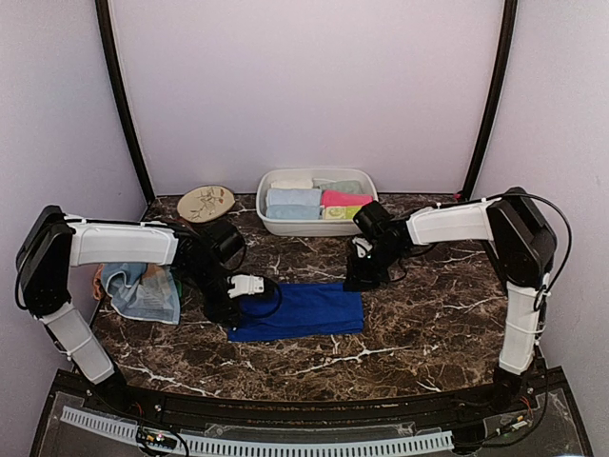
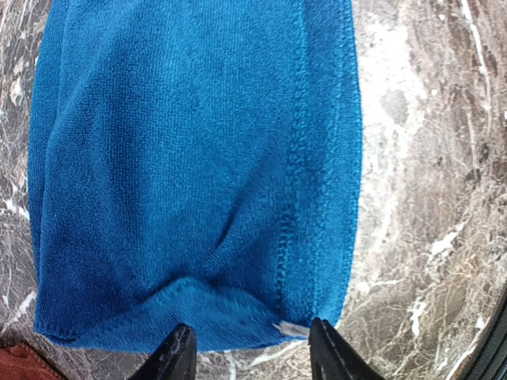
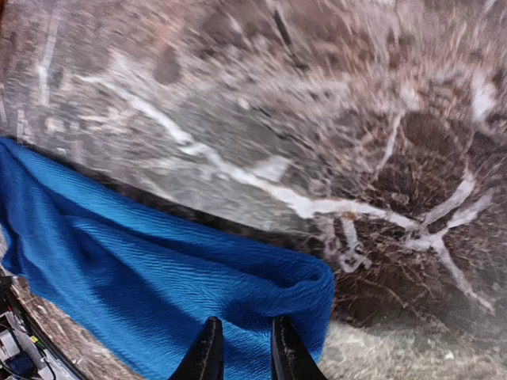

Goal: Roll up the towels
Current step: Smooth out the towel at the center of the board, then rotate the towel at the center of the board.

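Top external view: royal blue terry cloth towel [image 1: 300, 311] lies flat at lower centre on the dark marbled tabletop [image 1: 428, 324]. Likely soft, light and limp, so pinch it at a hem. Left gripper [image 2: 249, 352] jaws released, straddling the near hem; right gripper [image 3: 242, 352] jaws nearly together over the curled far end, can't tell if pinching cloth.

Blue towel [image 2: 190, 158] fills left and centre, its bottom hem puckered just above the left gripper [image 2: 249, 344], fingers parted; marble table [image 2: 428, 198] at right.
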Motion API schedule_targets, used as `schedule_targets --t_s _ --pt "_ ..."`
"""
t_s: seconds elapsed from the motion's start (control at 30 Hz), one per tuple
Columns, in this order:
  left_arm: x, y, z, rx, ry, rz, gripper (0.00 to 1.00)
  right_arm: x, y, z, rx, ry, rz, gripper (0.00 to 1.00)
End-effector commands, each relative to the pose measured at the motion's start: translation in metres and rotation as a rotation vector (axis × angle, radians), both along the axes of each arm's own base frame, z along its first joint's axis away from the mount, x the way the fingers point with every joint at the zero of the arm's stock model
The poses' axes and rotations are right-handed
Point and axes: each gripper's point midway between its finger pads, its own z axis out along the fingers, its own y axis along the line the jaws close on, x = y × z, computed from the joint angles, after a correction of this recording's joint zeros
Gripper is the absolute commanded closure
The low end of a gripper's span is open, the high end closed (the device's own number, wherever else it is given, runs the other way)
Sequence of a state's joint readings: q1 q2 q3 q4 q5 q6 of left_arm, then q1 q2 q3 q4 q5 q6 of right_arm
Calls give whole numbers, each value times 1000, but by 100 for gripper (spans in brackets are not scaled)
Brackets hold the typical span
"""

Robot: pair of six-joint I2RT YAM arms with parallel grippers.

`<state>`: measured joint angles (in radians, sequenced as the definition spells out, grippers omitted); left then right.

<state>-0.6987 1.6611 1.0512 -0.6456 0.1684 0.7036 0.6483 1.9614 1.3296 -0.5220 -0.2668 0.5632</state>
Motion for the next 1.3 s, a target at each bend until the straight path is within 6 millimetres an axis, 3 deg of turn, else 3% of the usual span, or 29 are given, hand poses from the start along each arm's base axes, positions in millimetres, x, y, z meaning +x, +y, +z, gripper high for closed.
schedule_targets --t_s 0.0,0.13,0.23,0.47,0.5,0.77,1.07,1.17,1.27 --pt "-13 -4 17 -40 40 -29 50 -5 -2 -21 -1 37 -20 80" --pt "-16 -8 -2 -13 46 -34 51 -6 -9 -25 -15 37 -42 81" --pt "-7 -10 -15 13 16 -26 52 -9 -16 -29 -42 41 -53 82" --pt "37 5 -38 145 -179 22 57 -25 -32 -31 -70 51 -79 86" --pt "43 6 -39 159 -210 28 58 -34 -37 -35 -80 67 -82 87" --pt "90 7 -34 211 -394 73 56 -70 -33 -34 -101 74 -80 92" --pt "139 10 -15 195 -496 144 43 -109 -3 -24 -85 77 -55 92" --pt "147 11 -7 174 -489 172 41 -116 7 -15 -74 79 -28 90" --pt "146 14 7 147 -474 181 40 -111 11 6 -58 56 -8 85"
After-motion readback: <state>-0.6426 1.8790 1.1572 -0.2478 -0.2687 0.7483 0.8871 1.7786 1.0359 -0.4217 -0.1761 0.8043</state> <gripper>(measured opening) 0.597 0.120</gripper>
